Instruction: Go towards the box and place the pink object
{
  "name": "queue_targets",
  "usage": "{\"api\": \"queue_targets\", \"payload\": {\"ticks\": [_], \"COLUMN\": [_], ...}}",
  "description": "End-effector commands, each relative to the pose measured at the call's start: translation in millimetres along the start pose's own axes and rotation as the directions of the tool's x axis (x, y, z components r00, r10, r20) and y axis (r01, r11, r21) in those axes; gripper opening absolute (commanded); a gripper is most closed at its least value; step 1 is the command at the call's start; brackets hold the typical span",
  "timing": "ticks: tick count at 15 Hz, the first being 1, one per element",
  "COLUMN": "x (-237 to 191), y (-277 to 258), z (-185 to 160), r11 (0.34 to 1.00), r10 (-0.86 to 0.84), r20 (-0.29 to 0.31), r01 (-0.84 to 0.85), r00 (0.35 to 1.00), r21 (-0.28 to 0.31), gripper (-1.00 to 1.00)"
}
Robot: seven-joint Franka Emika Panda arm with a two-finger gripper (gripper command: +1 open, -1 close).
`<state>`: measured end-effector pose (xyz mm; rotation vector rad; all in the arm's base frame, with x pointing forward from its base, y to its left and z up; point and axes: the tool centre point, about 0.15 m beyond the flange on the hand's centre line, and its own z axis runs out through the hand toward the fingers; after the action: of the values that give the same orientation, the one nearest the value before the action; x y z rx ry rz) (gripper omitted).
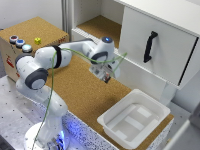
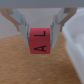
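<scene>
My gripper point(image 1: 106, 77) hangs above the cork surface, to the exterior view's left of and behind the white box point(image 1: 134, 118). In the wrist view my gripper point(image 2: 39, 41) is shut on the pink object point(image 2: 39, 41), a small reddish-pink cube with black letters on its face, held between both fingers point(image 2: 21, 26) above the cork. The pink object shows only as a small pink speck at the fingertips in the exterior view point(image 1: 106, 78). The white box's rim shows at the edge of the wrist view point(image 2: 76, 40). The box is empty.
A cork-topped brown box point(image 1: 30, 37) with coloured buttons and a small yellow cube point(image 1: 37, 40) stands at the exterior view's left. A white cabinet with an open sliding door and a black handle point(image 1: 149, 46) stands behind the gripper.
</scene>
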<state>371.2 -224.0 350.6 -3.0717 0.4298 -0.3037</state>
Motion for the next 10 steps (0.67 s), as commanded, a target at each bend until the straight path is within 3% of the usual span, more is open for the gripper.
{"api": "queue_targets", "payload": {"ticks": [1,7,10], "x": [-0.6,-15.4,-31.5], "y": [122.6,209.6,227.0], "z": [13.1,25.6,41.6], "r11": [0.991,0.955,0.915], "r10": [0.135,0.294,0.398], "r20": [-0.028,-0.037,-0.050], "r01": [-0.134,-0.295,-0.400], "r00": [0.991,0.955,0.916], "r21": [0.017,-0.025,-0.045], "gripper": [-1.00,-1.00,-1.00]}}
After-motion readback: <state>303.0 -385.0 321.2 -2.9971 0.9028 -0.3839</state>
